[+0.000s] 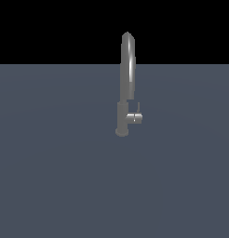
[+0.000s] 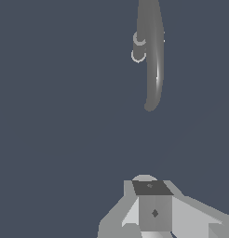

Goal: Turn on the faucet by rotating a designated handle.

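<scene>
Faucet: stands upright on the plain grey surface, a little toward the exterior view's right of centre; thick lower body on a small round base, gooseneck spout rising high above it. Nothing else stands near it.

Handle: short stub jutting sideways from the lower body toward the exterior view's right, with a thin lever at its end pointing upward. Judged to be the closed position, since no water is shown, though the renders may not show water at all.

Handle in wrist view: almost wholly hidden behind the spout's long shape; detail too small to read the lever's angle.

Arm: not visible in the exterior view, so its pose cannot be read there.

Gripper: only a grey blocky part shows at the edge of the wrist view; fingertips are not distinguishable, so whether the jaws stand apart or together cannot be told. It holds nothing that can be seen.

Separation: gripper well apart from faucet; no contact with handle or spout.

Reason for placement: the wrist camera looks down along the spout, which suggests a stand-off pose chosen to keep the faucet in sight ahead of an approach.

Task stage: judged not begun; handle untouched.

Next move calls for: reaching the side stub while clearing the arched spout, then pushing the lever about the stub's axis.

Risk: striking the spout; slipping off the thin lever.
</scene>
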`<state>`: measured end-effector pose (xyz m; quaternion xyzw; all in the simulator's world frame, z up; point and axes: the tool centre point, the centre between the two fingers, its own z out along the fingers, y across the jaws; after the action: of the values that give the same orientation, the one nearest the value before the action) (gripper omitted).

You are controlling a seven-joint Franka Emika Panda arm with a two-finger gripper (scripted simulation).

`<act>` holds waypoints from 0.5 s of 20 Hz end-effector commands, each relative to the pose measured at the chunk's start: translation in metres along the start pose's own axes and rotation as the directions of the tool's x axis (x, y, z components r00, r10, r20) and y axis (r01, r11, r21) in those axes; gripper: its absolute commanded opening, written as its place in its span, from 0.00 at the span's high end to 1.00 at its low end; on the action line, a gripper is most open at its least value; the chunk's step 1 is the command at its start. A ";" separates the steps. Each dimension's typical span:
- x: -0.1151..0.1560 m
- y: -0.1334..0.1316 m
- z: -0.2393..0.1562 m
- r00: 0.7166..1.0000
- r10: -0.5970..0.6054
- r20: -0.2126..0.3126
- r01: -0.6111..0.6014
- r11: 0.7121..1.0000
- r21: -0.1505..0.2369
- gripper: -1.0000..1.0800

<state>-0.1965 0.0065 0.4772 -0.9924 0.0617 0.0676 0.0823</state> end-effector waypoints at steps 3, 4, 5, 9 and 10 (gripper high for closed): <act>0.028 0.001 0.002 0.997 0.060 0.058 -0.063 0.996 0.055 1.00; 0.034 0.001 0.003 0.995 0.073 0.071 -0.077 0.995 0.067 1.00; 0.040 0.002 0.003 0.993 0.085 0.085 -0.092 0.993 0.079 1.00; 0.065 0.004 0.007 0.981 0.134 0.141 -0.152 0.980 0.125 1.00; 0.071 0.005 0.008 0.977 0.146 0.155 -0.167 0.976 0.136 1.00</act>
<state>-0.1377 -0.0028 0.4615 -0.9723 0.1283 0.1312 0.1447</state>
